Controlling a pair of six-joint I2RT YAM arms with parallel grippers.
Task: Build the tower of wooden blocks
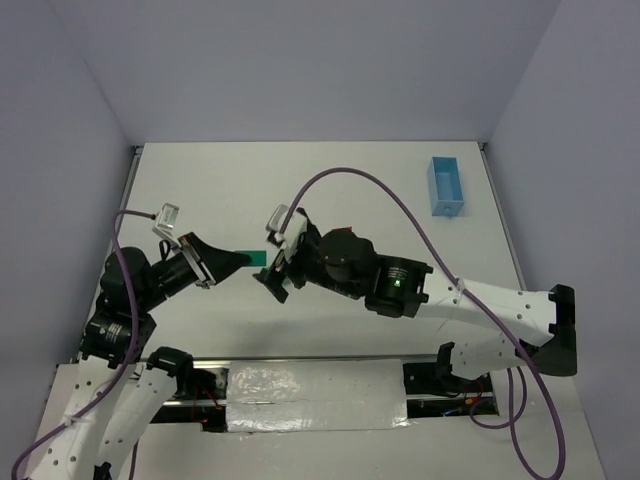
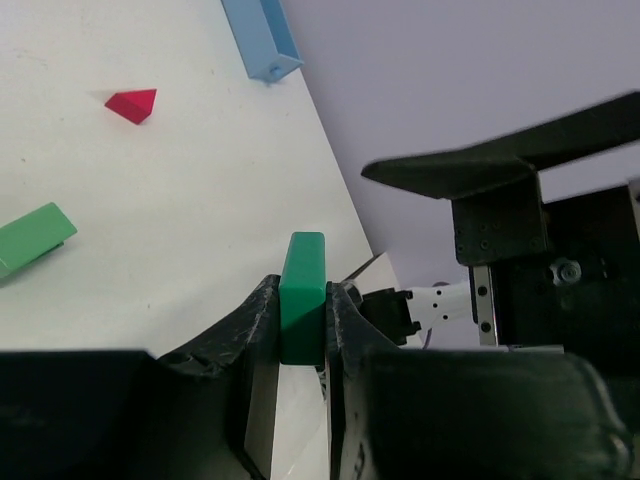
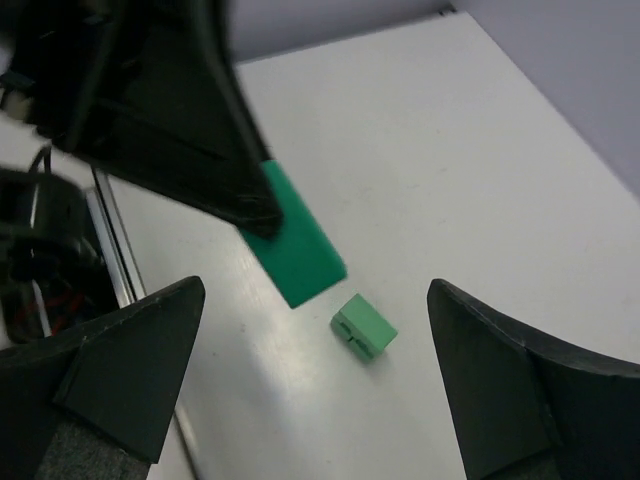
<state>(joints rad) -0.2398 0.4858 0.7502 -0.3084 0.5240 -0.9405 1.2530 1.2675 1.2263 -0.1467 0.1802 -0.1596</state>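
Note:
My left gripper (image 1: 232,262) is shut on a flat dark green rectangular block (image 1: 258,259), held edge-on between its jaws in the left wrist view (image 2: 302,298) and above the table. My right gripper (image 1: 275,279) is open and empty, just right of that block. In the right wrist view the held block (image 3: 297,243) sticks out from the left gripper's fingers (image 3: 190,120). A small light green notched block (image 3: 363,327) lies on the table between my right gripper's spread fingers (image 3: 130,370). A red triangular piece (image 2: 132,104) also lies on the table.
A light blue plastic box (image 1: 445,186) stands at the back right of the white table (image 1: 380,200); it also shows in the left wrist view (image 2: 262,40). Grey walls close in the table. The right arm (image 1: 400,285) covers the loose pieces in the top view.

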